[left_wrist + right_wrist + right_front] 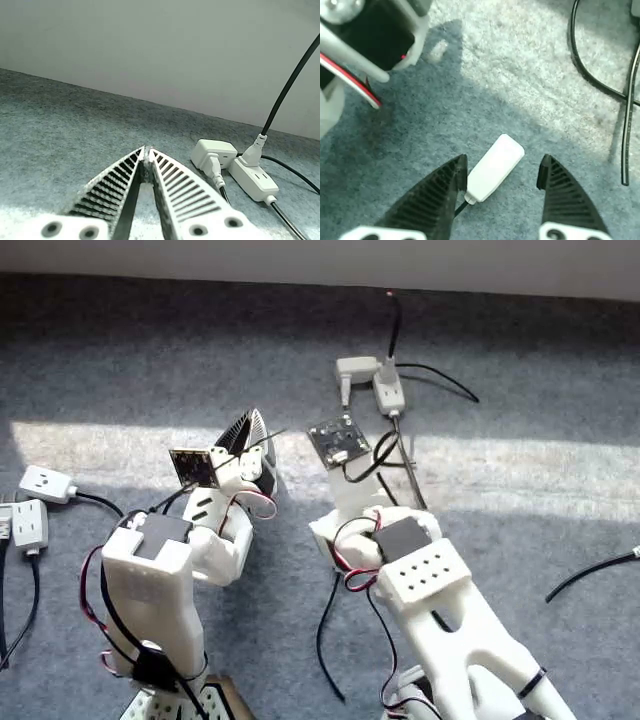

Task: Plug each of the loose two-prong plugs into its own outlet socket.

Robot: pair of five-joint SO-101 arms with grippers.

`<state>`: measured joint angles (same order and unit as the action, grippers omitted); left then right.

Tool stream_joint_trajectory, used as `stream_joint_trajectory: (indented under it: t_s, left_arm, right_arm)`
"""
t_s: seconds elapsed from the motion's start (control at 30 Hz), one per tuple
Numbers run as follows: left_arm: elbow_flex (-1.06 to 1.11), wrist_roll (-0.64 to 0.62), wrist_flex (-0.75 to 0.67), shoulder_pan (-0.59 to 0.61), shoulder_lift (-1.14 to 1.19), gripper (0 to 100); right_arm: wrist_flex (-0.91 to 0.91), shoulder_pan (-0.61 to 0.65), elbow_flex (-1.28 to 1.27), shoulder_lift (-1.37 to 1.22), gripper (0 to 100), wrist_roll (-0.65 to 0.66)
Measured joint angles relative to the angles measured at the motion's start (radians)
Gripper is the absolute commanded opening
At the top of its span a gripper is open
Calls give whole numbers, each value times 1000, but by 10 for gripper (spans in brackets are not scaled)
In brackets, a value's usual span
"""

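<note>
Left-edge sockets: the farther socket (45,483) and the nearer socket (28,523), both white, lie just beside each other on the grey carpet (120,360). Black cords trail from them, and they are well apart from both arms.
Left arm pose: the left arm (160,570) rises from the near left, its wrist bent forward and its fingers pointing toward the far wall.
Left grip: the left end effector (252,422) (146,150) has its fingers pressed together, holding nothing.
Right arm pose: the right arm (430,580) reaches diagonally from the near right toward the middle, its wrist tipped down at the carpet.
Right grip: the right end effector (504,159) has its fingers spread wide, gripping nothing.
Task piece: the white corded block (495,167) lies flat on the carpet in the gap between those fingers, nearer one of them. Whether it touches that finger cannot be told.
Its axis: slanted across the gap, corded end beside that finger, bare end pointing away from the wrist. No prongs can be made out.
Far pair: the white adapter (355,370) (215,152) and the white socket strip (388,390) (252,177) lie side by side, beyond and right of the left end effector. A corded plug sits in each.
Right edge: a loose black cable (595,575).
</note>
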<state>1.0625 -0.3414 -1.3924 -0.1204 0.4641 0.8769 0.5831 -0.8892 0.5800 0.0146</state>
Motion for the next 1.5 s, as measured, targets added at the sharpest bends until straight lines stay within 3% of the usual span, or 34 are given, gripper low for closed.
stream_joint_trajectory:
  t_s: [0.27,0.43,0.77,1.17,1.27,1.5]
  left_arm:
    - [0,0,0,0,0,7]
    - [0,0,0,0,0,7]
    - [0,0,0,0,0,7]
    - [0,0,0,0,0,7]
    - [0,0,0,0,0,7]
    - [0,0,0,0,0,7]
  right_arm:
    - [-121,49,-115,0,224,2]
    - [-207,38,-213,0,224,80]
    - [-227,-221,-239,0,224,98]
    - [-190,-336,-226,0,224,98]
    - [-137,-301,-155,2,224,98]
    - [-176,-58,-126,0,224,98]
